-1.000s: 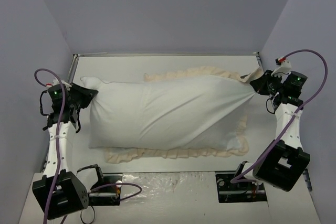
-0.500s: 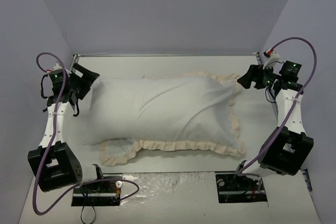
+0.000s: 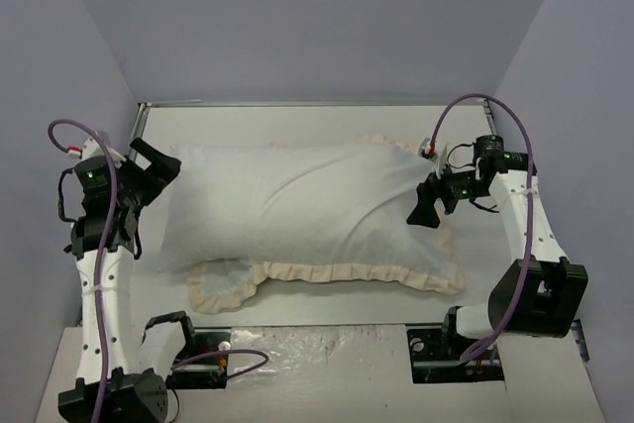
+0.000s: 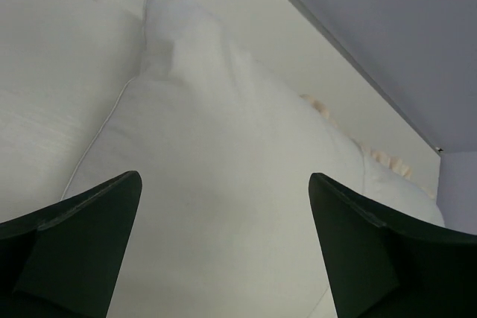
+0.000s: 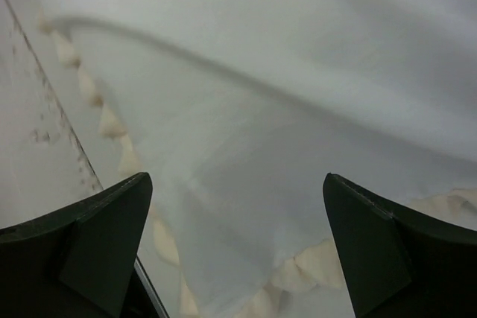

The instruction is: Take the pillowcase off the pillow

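Note:
The pillow [image 3: 203, 205] lies across the table, its plain white left end bare. The pillowcase [image 3: 367, 210], white face up with a cream frill [image 3: 337, 273], covers the rest. My left gripper [image 3: 157, 161] stands open at the pillow's left end with nothing between its fingers. In the left wrist view the pillow [image 4: 216, 154] fills the gap ahead of the gripper [image 4: 223, 210]. My right gripper [image 3: 424, 208] hovers open over the pillowcase's right end. In the right wrist view the loose white pillowcase [image 5: 246, 176] and its frill [image 5: 317, 266] lie below the open gripper [image 5: 235, 210].
The pale table [image 3: 297, 122] has a metal rim at the back and sides, close to grey walls. Both arm bases and their mounts [image 3: 446, 349] sit at the near edge. Purple cables [image 3: 515, 136] loop off each arm.
Both grippers opened and let go of the corners they had stretched. The pillow slumped back onto the table. My right arm swung inward over the pillowcase's right end.

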`<control>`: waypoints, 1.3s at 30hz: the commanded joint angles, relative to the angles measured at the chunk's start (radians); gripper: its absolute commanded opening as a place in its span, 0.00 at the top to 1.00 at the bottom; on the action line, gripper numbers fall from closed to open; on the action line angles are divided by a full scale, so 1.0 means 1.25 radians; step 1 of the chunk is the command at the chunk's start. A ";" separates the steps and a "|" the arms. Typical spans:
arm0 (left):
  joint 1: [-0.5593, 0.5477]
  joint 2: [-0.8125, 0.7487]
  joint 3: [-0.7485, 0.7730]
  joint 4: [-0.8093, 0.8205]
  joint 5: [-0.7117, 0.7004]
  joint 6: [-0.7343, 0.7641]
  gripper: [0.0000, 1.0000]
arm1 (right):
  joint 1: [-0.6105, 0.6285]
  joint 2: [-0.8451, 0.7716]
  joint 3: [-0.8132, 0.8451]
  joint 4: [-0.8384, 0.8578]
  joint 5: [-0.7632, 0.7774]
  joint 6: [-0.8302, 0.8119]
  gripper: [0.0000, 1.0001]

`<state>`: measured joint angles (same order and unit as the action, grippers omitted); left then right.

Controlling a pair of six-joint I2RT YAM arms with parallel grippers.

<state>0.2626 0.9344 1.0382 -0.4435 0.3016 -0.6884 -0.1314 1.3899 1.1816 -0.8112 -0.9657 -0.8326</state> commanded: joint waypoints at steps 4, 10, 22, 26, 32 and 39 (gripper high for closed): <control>-0.004 -0.109 -0.043 -0.259 -0.134 -0.052 0.06 | 0.024 -0.056 -0.069 -0.298 0.090 -0.479 0.05; -0.004 -0.134 -0.054 -0.304 -0.105 -0.106 0.06 | 0.158 -0.096 -0.138 -0.113 0.199 -0.253 0.12; -0.006 -0.162 -0.026 -0.309 -0.007 -0.063 0.06 | 0.240 0.018 -0.078 0.418 0.466 0.214 0.52; -0.019 -0.176 -0.037 -0.354 0.015 -0.089 0.06 | 0.223 0.098 0.037 0.433 0.439 0.244 0.52; -0.112 -0.215 -0.040 -0.315 0.115 -0.031 0.06 | 0.197 0.174 0.088 0.428 0.353 0.268 0.44; -0.265 -0.270 -0.048 -0.286 0.116 0.024 0.06 | 0.117 0.199 0.131 0.281 0.154 0.180 0.29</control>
<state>-0.0189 0.6102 0.9661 -0.8307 0.4198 -0.7059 0.0540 1.6318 1.2808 -0.3477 -0.6247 -0.5484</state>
